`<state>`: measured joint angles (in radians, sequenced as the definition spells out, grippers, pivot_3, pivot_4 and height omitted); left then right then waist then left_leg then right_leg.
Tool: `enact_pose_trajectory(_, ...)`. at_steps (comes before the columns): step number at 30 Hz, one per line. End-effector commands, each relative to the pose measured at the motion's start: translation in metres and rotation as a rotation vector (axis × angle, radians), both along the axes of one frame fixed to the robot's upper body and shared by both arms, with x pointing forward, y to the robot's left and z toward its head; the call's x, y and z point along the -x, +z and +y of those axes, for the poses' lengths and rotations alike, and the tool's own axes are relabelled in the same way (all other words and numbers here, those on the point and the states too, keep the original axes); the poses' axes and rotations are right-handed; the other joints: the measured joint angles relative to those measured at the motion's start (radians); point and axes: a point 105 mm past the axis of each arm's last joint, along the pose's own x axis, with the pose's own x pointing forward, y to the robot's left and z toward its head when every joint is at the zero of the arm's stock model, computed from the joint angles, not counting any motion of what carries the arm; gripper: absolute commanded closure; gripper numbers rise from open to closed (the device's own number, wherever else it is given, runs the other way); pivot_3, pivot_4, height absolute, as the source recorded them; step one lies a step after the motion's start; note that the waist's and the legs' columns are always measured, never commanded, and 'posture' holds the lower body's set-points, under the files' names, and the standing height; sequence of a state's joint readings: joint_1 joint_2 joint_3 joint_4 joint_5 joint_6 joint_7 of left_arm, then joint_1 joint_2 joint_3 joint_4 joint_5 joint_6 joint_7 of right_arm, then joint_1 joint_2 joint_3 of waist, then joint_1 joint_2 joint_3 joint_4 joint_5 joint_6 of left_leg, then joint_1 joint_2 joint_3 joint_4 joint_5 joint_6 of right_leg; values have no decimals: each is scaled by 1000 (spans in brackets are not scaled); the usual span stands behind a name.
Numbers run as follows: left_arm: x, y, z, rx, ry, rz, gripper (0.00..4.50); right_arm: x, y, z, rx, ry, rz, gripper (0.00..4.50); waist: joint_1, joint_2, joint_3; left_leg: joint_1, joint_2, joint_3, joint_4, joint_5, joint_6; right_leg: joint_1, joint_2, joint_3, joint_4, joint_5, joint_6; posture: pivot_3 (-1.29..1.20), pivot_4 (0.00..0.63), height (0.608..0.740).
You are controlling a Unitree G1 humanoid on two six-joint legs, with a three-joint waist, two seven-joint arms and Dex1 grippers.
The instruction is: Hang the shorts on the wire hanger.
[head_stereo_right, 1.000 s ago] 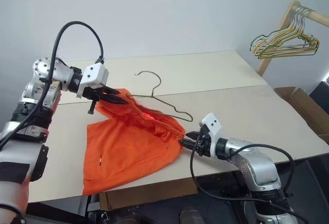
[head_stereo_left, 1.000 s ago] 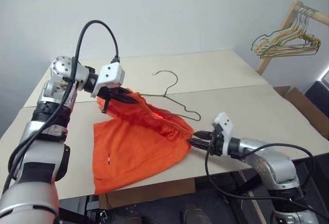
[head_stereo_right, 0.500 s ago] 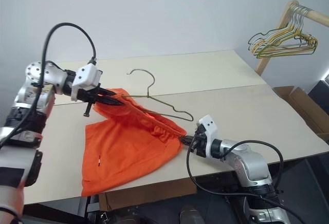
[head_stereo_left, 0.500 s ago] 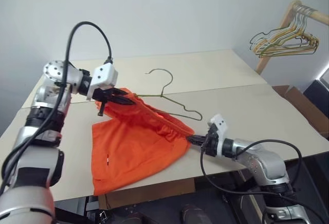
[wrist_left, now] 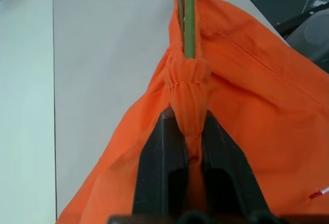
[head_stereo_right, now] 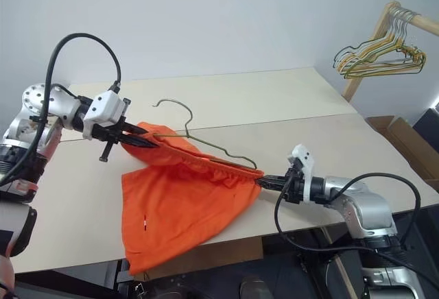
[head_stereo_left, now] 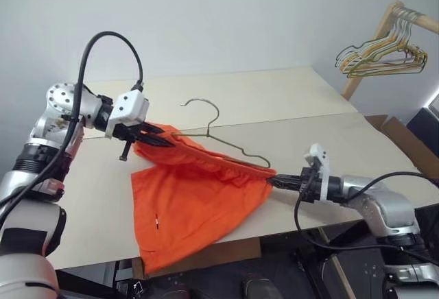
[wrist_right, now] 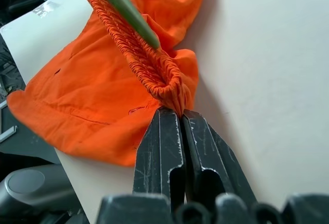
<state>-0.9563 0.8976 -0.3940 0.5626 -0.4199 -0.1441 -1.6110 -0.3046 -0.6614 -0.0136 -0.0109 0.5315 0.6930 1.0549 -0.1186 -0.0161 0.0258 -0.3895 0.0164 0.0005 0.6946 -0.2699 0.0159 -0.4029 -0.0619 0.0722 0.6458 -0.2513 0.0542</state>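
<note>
The orange shorts (head_stereo_left: 199, 199) lie on the table, their gathered waistband pulled out in a line between my two grippers. My left gripper (head_stereo_left: 156, 137) is shut on the waistband's left end; in the left wrist view the bunched elastic (wrist_left: 189, 95) sits between the black fingers (wrist_left: 160, 167). My right gripper (head_stereo_left: 276, 180) is shut on the right end of the waistband (wrist_right: 172, 88). The wire hanger (head_stereo_left: 214, 132) rests along the waistband with its hook toward the wall. Its green wire (wrist_right: 123, 9) runs just over the elastic, and its lower part is hidden by the fabric.
The pale table (head_stereo_left: 329, 127) has open room beyond and to the right of the shorts. A wooden rack (head_stereo_left: 374, 42) at the far right carries a bunch of pale hangers (head_stereo_left: 381, 55). A cardboard box (head_stereo_left: 405, 141) stands beyond the table's right edge.
My right gripper has shut on the waistband's right end and pulled it to the right, drawing the elastic out longer. The left gripper keeps its grip on the other end.
</note>
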Motion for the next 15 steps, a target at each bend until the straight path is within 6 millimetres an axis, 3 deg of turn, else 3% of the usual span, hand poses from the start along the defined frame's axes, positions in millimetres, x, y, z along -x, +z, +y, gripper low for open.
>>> enact_pose_trajectory(1, -1, 10, 12, -29, 25, -54, 4500, -6, 9, -16, 40, -31, -28, 4486, 1, 0, 0, 0, 0, 0, 0, 0, 0, 0, 0, 0, 0, 0, 0, -98, 0, 740)
enact_pose_trajectory(7, 0, 32, 5, 128, 18, -42, 4500, -8, 4, -18, 76, -19, -25, 4486, 2, 0, 0, 0, 0, 1, 0, 0, 0, 0, 0, 0, 0, 0, 0, -98, 0, 740)
enact_pose_trajectory(15, 2, 11, 17, -9, 44, -27, 4500, -12, 5, -18, 92, -14, -40, 4486, 2, 0, 0, 0, 0, 0, 0, 0, 0, 0, 0, 0, 0, 0, 0, -96, 0, 740)
